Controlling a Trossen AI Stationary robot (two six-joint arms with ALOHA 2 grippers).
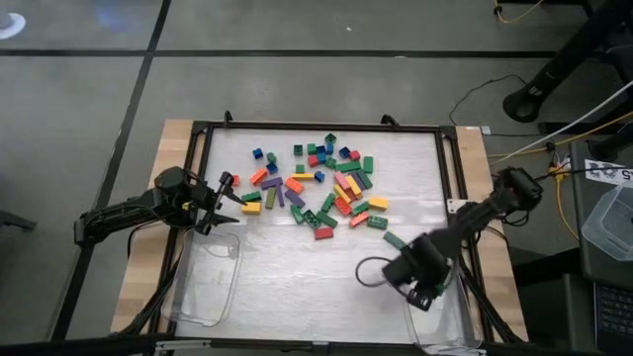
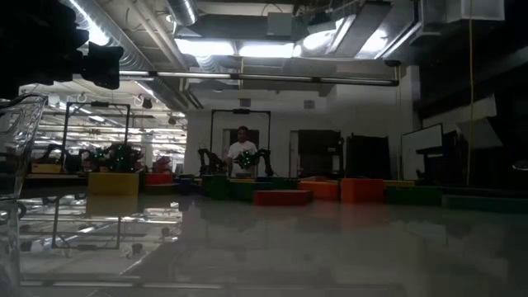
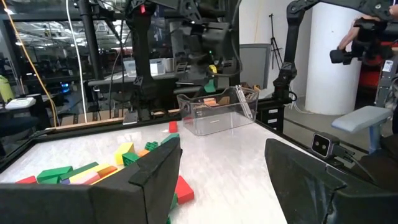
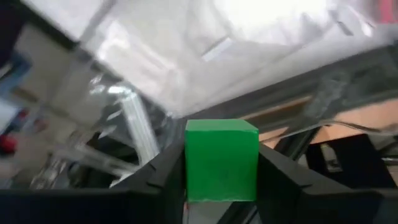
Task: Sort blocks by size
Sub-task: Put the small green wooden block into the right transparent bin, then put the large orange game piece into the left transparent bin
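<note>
While the right gripper (image 4: 221, 180) pinches a green block (image 4: 221, 160) between its fingers above a clear tub (image 1: 445, 326), the other blocks (image 1: 316, 188) lie scattered mid-table; the left gripper (image 1: 226, 201) waits spread beside them.

My gripper (image 4: 221, 186) fills the near edge. Both dark fingers (image 4: 155, 180) press the sides of a green block (image 4: 221, 158); it sits squarely between them, one flat face toward my camera, its top edge above the fingertips. Block looks short and squarish from here.

Beyond it: a clear tub (image 4: 134, 134), its wall and rim catching glare, tilted across my view. Cannot tell whether anything lies inside.

Farther off: the white table (image 4: 249, 37), bright with reflection. A dark frame rail (image 4: 323, 87) runs slantwise past the block. Past the rail, a strip of bare wood (image 4: 367, 115). A blurred red patch at one margin; unidentifiable.
</note>
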